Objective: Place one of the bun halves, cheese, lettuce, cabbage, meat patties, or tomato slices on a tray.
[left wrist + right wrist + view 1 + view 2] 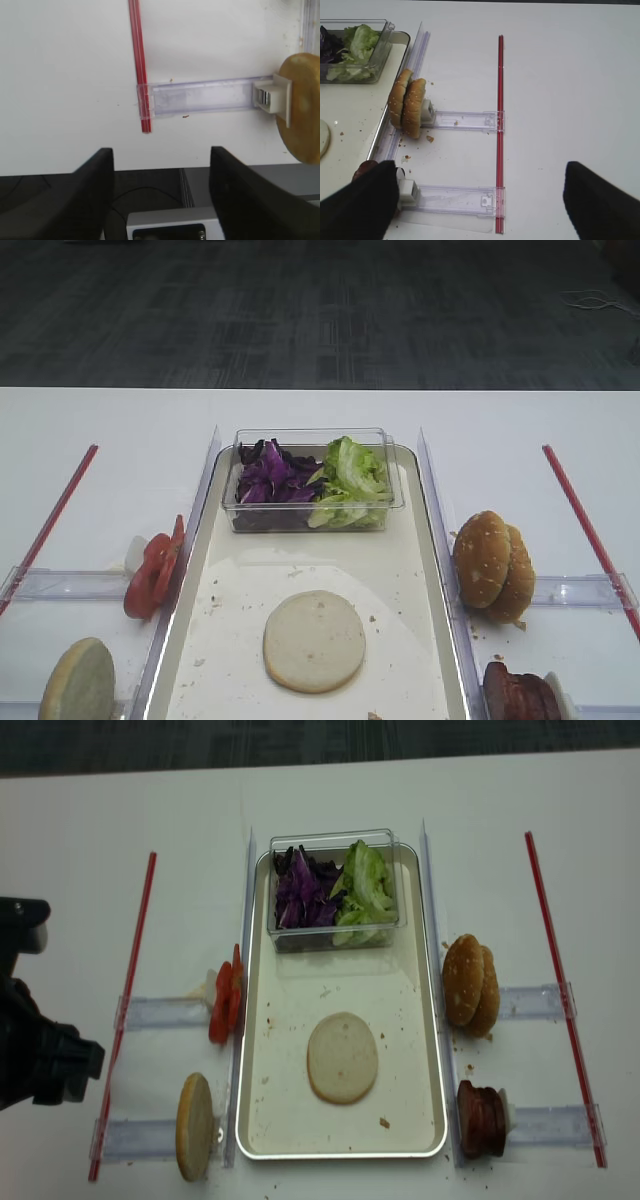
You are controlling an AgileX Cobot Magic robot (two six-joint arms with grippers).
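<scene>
The left pincer (161,165) hangs with jaws apart and empty over the counter's (100,420) left front edge; the right pincer (480,197) likewise stands open, holding nothing. One bun half (314,640) already lies flat on the tray (432,570), mid-floor. For the next layer, probably the tomato slices (152,575) outside the tray's left rim, approach squarely, pinch gently and lift clear of the rim.

A: What sits on the white tabletop (320,410)?
B: Two seeded buns (493,566) stand on edge, side by side, on the right. Clear plastic holders (465,120) lie flat.
A: And the red lines?
B: Two red strips (556,978), one far left, one far right.
A: That box?
B: A small clear plastic tub (312,504). Behind everything, dark floor (320,310).
</scene>
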